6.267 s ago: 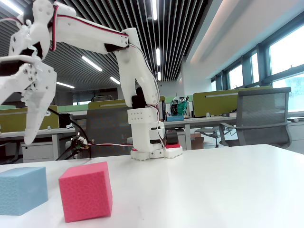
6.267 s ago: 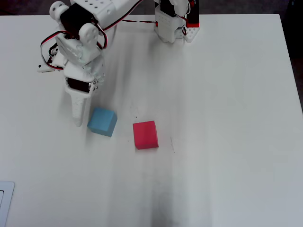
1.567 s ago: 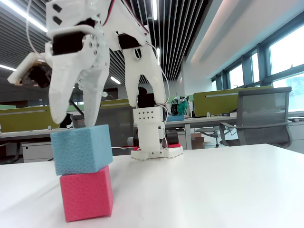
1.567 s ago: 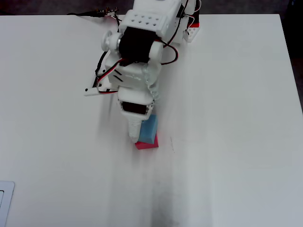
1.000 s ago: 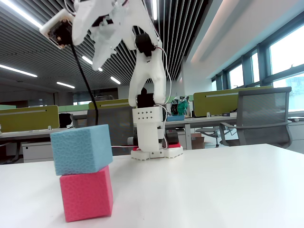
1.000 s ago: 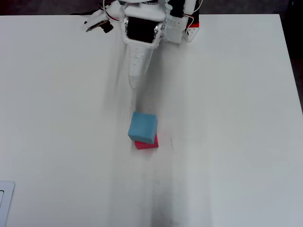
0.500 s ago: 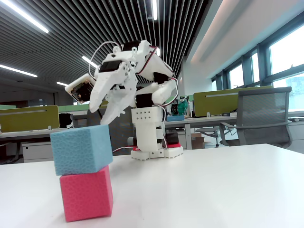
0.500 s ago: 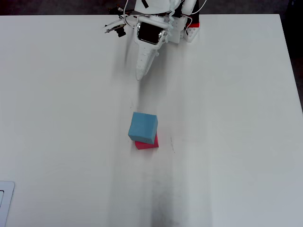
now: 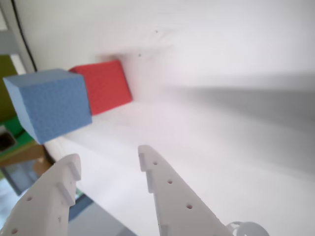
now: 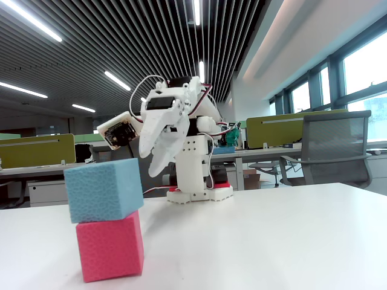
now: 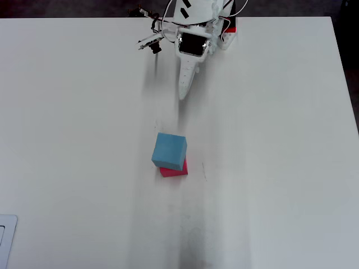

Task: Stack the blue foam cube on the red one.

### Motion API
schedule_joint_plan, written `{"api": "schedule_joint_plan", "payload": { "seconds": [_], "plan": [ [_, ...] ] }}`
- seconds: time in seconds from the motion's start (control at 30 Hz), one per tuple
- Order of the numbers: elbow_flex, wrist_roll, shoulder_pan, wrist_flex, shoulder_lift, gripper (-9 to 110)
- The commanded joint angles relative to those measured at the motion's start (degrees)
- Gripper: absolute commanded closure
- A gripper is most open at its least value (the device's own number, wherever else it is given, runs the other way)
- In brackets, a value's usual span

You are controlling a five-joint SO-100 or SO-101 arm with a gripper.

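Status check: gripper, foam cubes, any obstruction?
Gripper open, empty, back near the arm's base. Light blue foam cube sits on pinkish-red foam cube, slightly offset. White table around the stack bare.

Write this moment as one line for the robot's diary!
stage: stacked | blue foam cube on red one, slightly offset | gripper open, empty, away near base | table

The sky-blue cube of finely pitted sponge foam (image 10: 103, 189) has plain faces. The pinkish-red cube of the same pitted foam (image 10: 110, 250) is plain too. The plastic 2-finger gripper (image 9: 109, 167) is white, as is the smooth tabletop (image 11: 269, 140).
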Motion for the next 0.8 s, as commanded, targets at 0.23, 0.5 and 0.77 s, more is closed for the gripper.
{"api": "schedule_joint_plan", "payload": {
  "seconds": [0.23, 0.5, 0.77],
  "plan": [
    [-0.3, 0.3, 0.1, 0.2, 0.7, 88],
    [1.3, 0.3, 1.3, -4.4, 0.7, 88],
    [1.3, 0.3, 1.3, -4.4, 0.7, 88]
  ]
}}
